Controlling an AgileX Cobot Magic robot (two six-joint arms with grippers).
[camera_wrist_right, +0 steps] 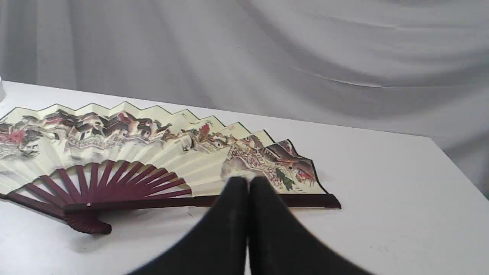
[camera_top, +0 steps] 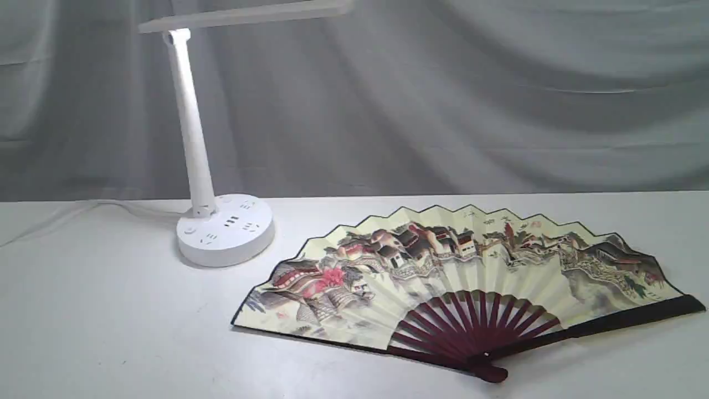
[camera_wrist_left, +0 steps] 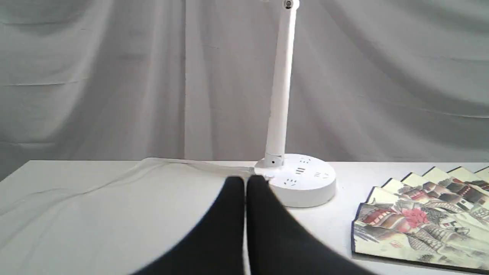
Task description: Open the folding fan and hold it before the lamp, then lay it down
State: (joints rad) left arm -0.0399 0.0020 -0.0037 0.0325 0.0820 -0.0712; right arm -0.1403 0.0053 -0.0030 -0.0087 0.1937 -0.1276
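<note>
The folding fan (camera_top: pixel 471 277) is spread fully open and laid flat on the bench (camera_top: pixel 111 332), near the lamp (camera_top: pixel 191 138) base. The left fingers (camera_wrist_left: pixel 229 221) and the right fingers (camera_wrist_right: pixel 229 221) are pressed together, nothing held, apart from the fan.

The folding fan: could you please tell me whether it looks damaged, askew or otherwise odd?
Nothing stands out. The cream pleated paper fan with maroon ribs lies open, flat on the white table, with no tear visible; the white desk lamp stands on its base, apart from it.
</note>
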